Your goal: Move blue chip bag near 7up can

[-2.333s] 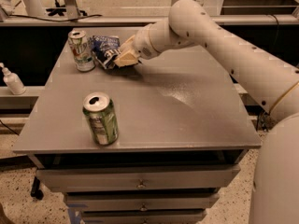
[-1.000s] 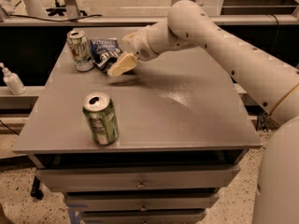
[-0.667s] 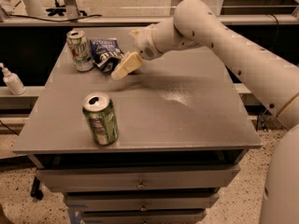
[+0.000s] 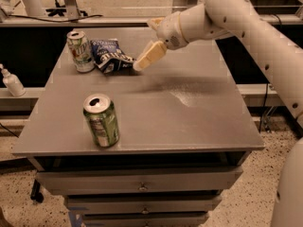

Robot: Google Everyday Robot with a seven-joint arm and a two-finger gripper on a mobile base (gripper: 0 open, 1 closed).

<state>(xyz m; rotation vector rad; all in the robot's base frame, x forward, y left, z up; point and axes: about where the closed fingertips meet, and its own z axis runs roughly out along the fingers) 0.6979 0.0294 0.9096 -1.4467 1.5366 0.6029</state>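
Crumpled blue chip bag (image 4: 110,56) sits just beside 7up can (image 4: 80,51); hand (image 4: 147,56) has backed off to its right, grip unclear

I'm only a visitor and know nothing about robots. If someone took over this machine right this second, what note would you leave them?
Hand: open, holding nothing, low over the table at the back, just right of the blue chip bag. I cannot tell if its lower tip touches the bag.
Things: the bag lies on the table right beside the 7up can, at the back left. The other green can stands alone near the front.
Done: the bag looks placed next to the 7up can.
Left: probably only drawing the arm away without nudging the bag.
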